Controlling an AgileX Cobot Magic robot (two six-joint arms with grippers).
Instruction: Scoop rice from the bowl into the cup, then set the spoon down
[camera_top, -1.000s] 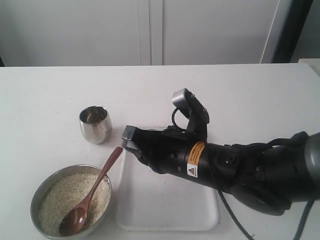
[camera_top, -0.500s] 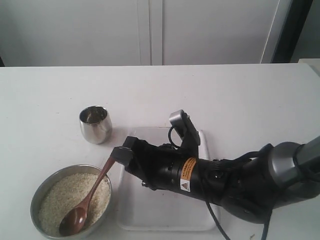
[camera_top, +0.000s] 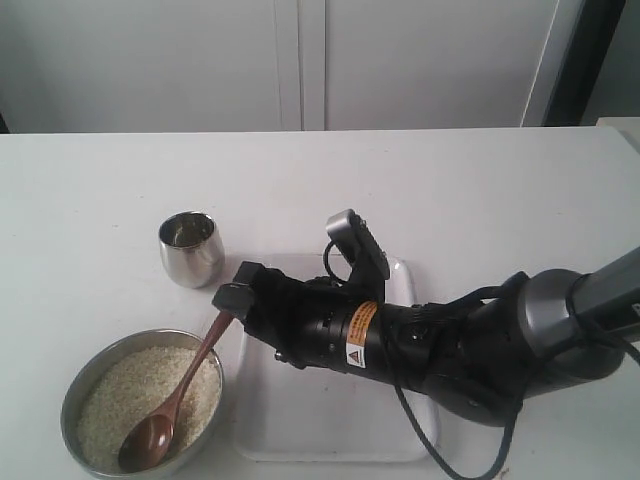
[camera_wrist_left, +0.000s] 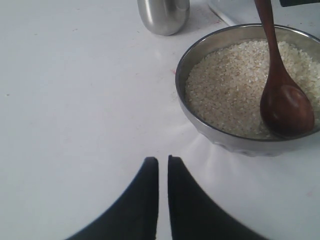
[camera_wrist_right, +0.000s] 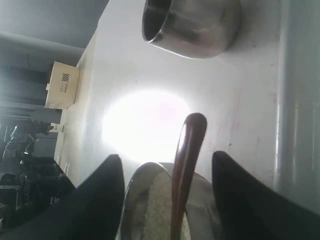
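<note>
A wide grey metal bowl (camera_top: 82, 375) at the front left holds off-white rice (camera_top: 130, 395). The reddish-brown wooden spoon (camera_top: 175, 400) lies in it, oval end on the rice, handle leaning over the rim up to the right. The shiny steel cup (camera_top: 191, 248) stands just behind the bowl. My right gripper (camera_top: 232, 290) is open, and the spoon handle's tip (camera_wrist_right: 192, 131) sits between its fingers without touching them. My left gripper (camera_wrist_left: 163, 160) is slightly open with nothing in it, low over bare table close to the bowl (camera_wrist_left: 200, 122); it is out of the exterior view.
A white rectangular tray (camera_top: 300, 425) lies flat right of the bowl, under my right arm. White cabinet doors (camera_top: 300, 60) stand behind the table. In the right wrist view a small box (camera_wrist_right: 62, 85) shows past the table's edge.
My right gripper has moved left and down from over the tray until its open fingers straddle the tip of the spoon handle. Spoon, bowl and cup have stayed put.
</note>
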